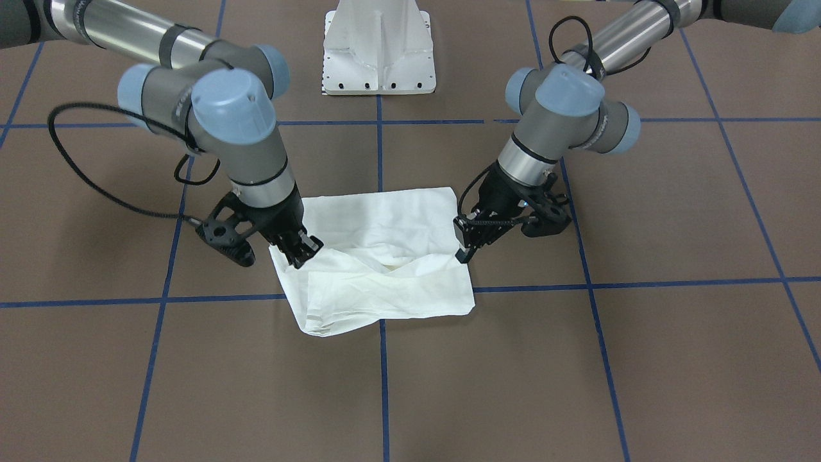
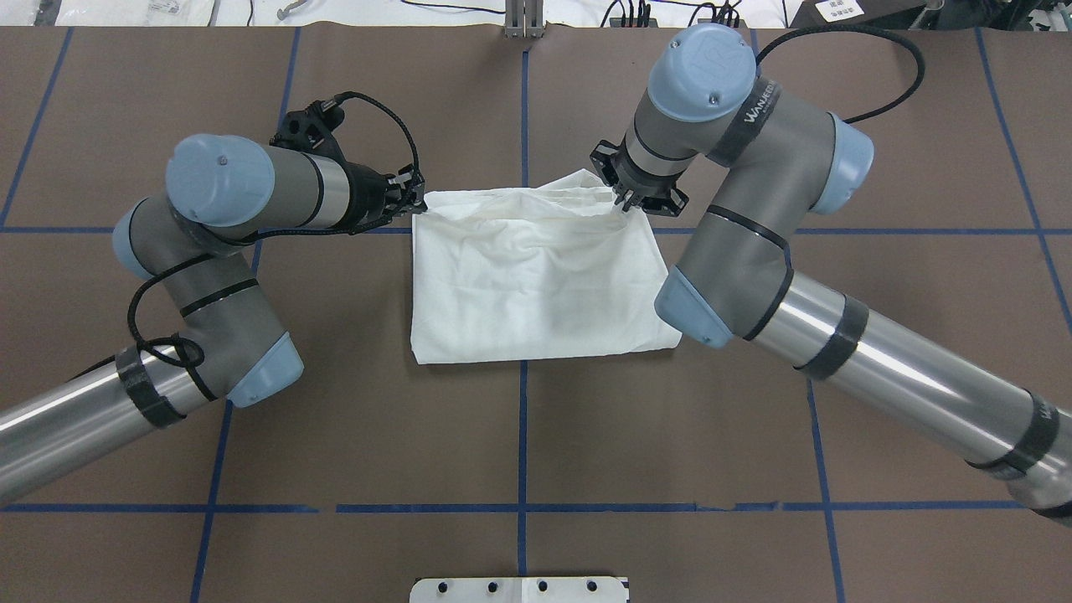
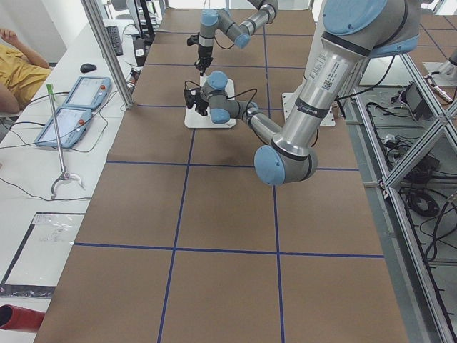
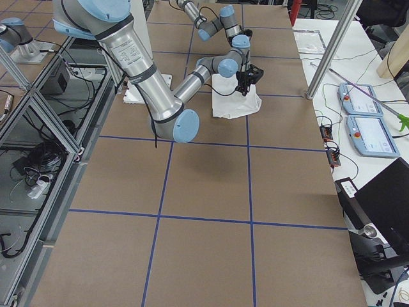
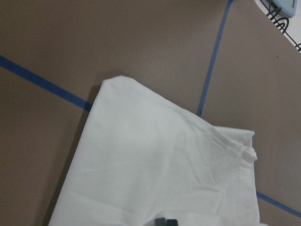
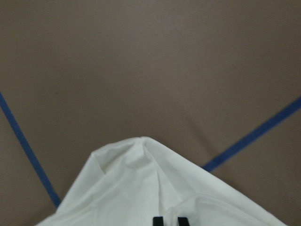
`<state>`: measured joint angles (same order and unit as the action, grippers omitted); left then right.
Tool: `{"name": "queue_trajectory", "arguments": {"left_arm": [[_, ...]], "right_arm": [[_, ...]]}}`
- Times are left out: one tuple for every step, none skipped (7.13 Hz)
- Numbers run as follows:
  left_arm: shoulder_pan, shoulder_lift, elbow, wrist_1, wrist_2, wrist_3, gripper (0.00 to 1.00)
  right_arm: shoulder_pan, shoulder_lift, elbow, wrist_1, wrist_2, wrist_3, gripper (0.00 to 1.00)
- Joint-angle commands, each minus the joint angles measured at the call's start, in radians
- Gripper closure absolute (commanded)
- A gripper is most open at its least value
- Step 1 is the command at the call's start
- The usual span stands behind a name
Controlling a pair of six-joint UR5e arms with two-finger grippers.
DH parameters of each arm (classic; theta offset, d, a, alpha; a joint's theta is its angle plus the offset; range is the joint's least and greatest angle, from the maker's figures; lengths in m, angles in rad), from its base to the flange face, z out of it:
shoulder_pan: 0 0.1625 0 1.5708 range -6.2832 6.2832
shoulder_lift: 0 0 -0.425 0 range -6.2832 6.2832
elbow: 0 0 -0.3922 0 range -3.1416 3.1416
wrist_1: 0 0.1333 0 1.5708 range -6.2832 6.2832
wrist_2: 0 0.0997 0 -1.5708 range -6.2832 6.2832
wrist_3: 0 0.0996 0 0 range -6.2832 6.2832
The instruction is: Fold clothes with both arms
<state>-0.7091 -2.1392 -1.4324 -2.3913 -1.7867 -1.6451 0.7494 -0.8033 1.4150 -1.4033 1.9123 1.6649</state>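
Overhead exterior showed my white shirt [image 2: 536, 285] in the middle of the table [image 2: 167, 544], already folded small, with my left gripper [image 2: 414, 202] and right gripper [image 2: 624, 203] each pinching a far corner, so I guessed one more fold was left.

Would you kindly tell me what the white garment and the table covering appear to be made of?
White garment: soft matte fabric, probably cotton knit; it creases and drapes in loose folds. Table covering: matte brown sheet, perhaps paper or card, though I cannot be sure; flat, no shine, with blue tape lines on it.
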Motion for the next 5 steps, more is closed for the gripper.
{"name": "queue_trajectory", "arguments": {"left_arm": [[-0.078,-0.03,0.158,-0.12,-0.002,0.1,0.5],[-0.078,-0.031,0.156,-0.121,-0.003,0.102,0.46],[-0.082,-0.027,0.155,-0.121,-0.007,0.11,0.46],[-0.108,-0.019,0.155,-0.121,-0.035,0.192,0.46],[-0.148,0.025,0.144,-0.124,-0.112,0.396,0.46]], "right_arm": [[0.077,0.174,-0.331,0.122,0.013,-0.202,0.0],[0.114,0.158,-0.333,0.119,0.017,-0.273,0.0],[0.137,0.136,-0.33,0.119,0.031,-0.301,0.0],[0.169,0.106,-0.327,0.119,0.059,-0.377,0.0],[0.22,0.002,-0.283,0.119,0.135,-0.536,0.0]]}}
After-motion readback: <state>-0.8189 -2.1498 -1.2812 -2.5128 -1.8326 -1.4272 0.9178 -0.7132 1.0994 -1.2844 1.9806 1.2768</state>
